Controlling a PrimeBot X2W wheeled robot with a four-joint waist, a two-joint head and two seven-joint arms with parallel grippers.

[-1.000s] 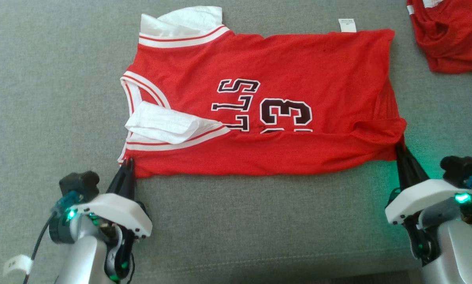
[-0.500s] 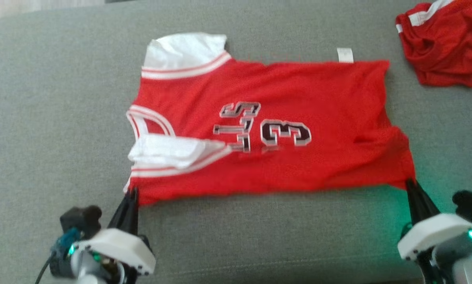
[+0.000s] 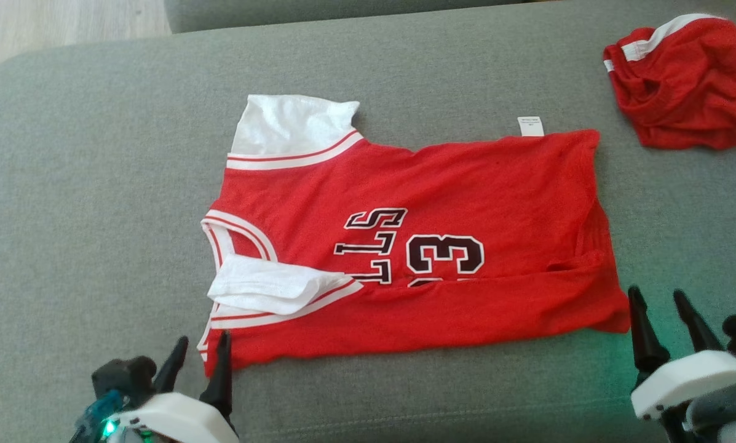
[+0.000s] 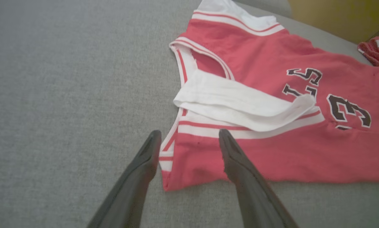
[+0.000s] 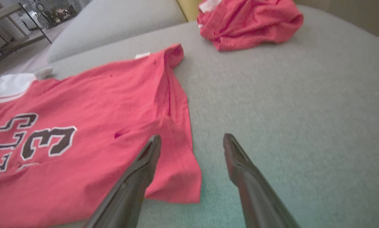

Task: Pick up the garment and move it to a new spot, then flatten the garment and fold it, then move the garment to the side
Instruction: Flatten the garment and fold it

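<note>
Currently done: the jersey (image 3: pixel 417 246) lies spread on the grey cushion (image 3: pixel 97 184), its near long edge turned over toward twelve o'clock; I judge the first fold made.
Left to do: probably more folds, then the shift to the side.
Left claw (image 3: pixel 203 337): fingers wide, holding nothing; the jersey's collar-end corner sits at its twelve o'clock, between the tips.
Right claw (image 3: pixel 655 291): wide, empty; the hem corner lies just beside it at ten o'clock.
Elsewhere: a crumpled red garment (image 3: pixel 681 80), well apart at two o'clock.
</note>
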